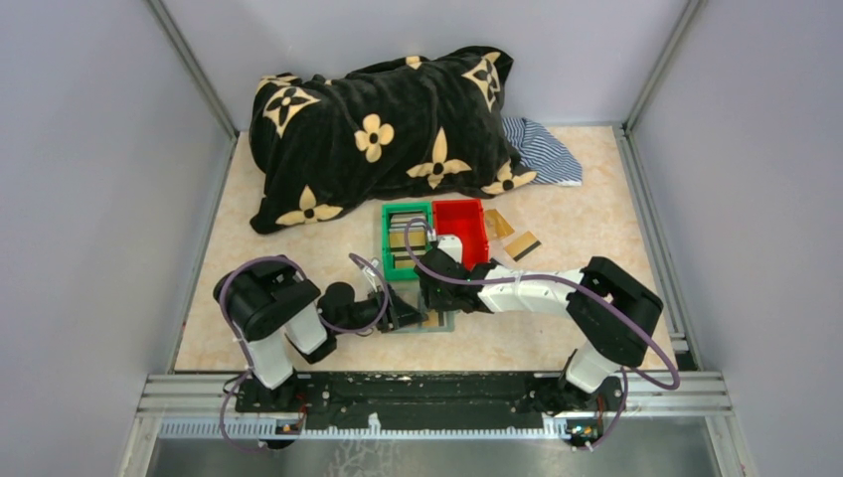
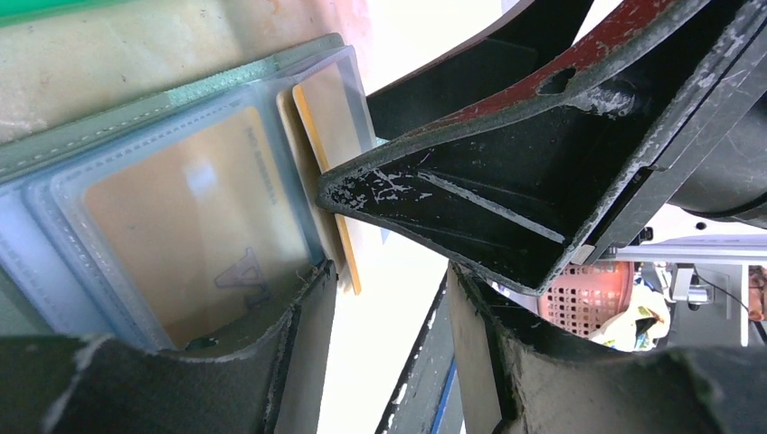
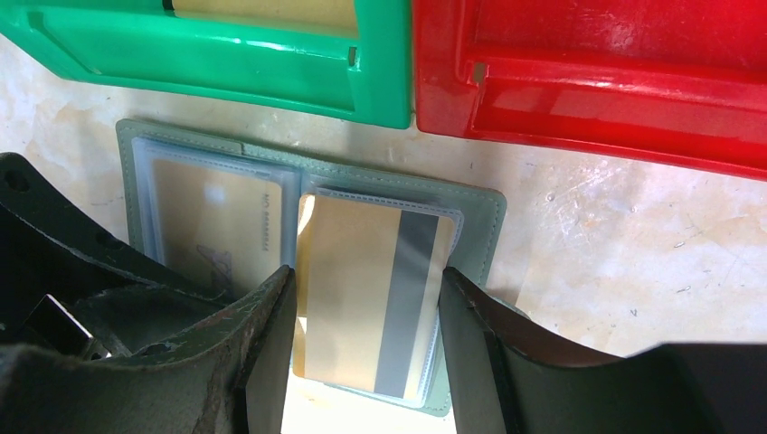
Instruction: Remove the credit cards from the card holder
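Note:
The grey-green card holder (image 3: 489, 223) lies open on the table just in front of the green bin; it also shows in the top view (image 1: 441, 321). A gold card (image 3: 213, 221) sits in its left see-through pocket. A gold card with a grey stripe (image 3: 362, 289) sticks partly out of the right pocket. My right gripper (image 3: 366, 303) is closed, its fingers gripping that card's two long edges. My left gripper (image 2: 391, 271) is open; its left finger (image 2: 298, 334) rests on the holder's left pocket (image 2: 181, 199). In the top view both grippers, left (image 1: 406, 310) and right (image 1: 430, 288), meet over the holder.
The green bin (image 1: 390, 260) holds several cards; the red bin (image 1: 459, 231) stands beside it on the right. Two loose gold cards (image 1: 521, 244) lie right of the red bin. A black flowered blanket (image 1: 378, 129) and striped cloth (image 1: 542, 149) fill the back.

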